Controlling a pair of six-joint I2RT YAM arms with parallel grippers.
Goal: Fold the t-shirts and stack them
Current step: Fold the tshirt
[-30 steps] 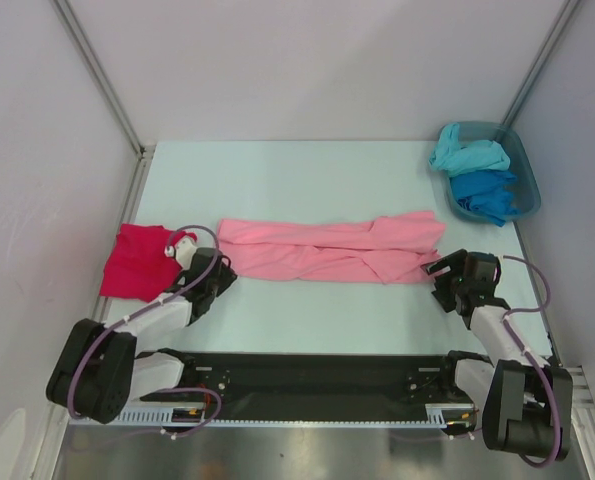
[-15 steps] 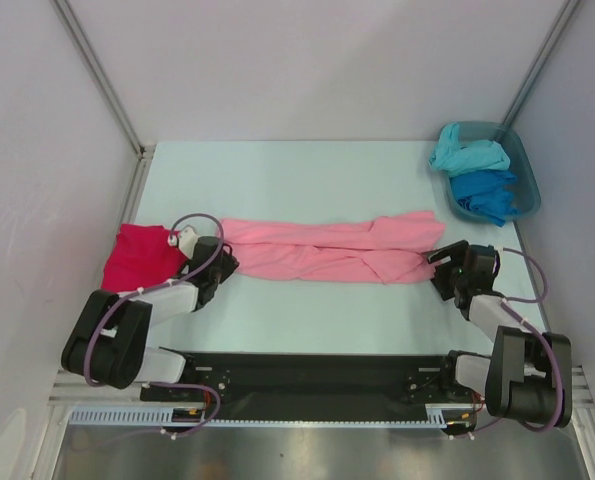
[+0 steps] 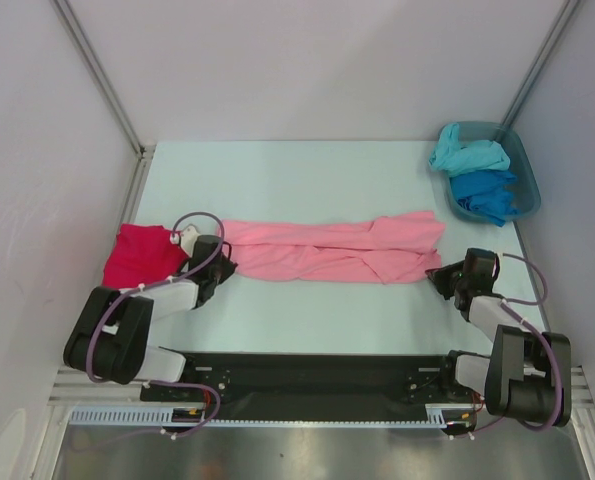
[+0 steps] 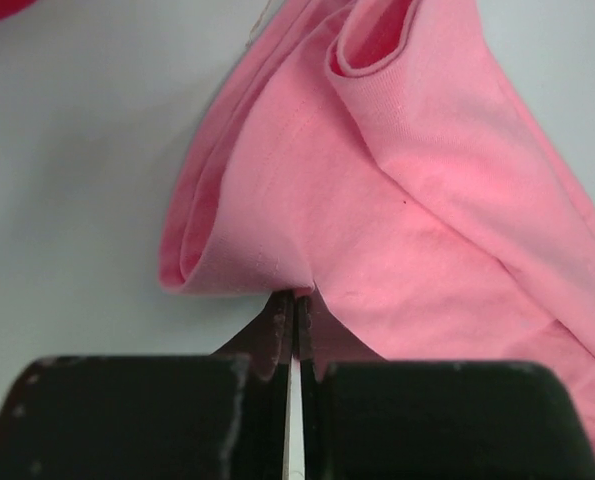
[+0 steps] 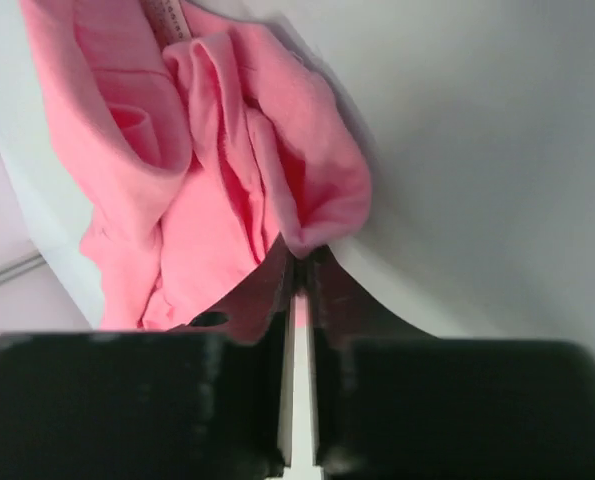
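Across mid-frame the pink t-shirt [image 3: 327,250] lies stretched, left gripper [image 4: 293,300] clenched on its left end and right gripper [image 5: 295,265] on its right, both thin edge pinches, so cloth could slip free on lifting.

A robot test cell in a lab — plain white wall panels [image 3: 327,60] on grey metal posts [image 3: 97,75] enclose a pale mint tabletop [image 3: 307,180].
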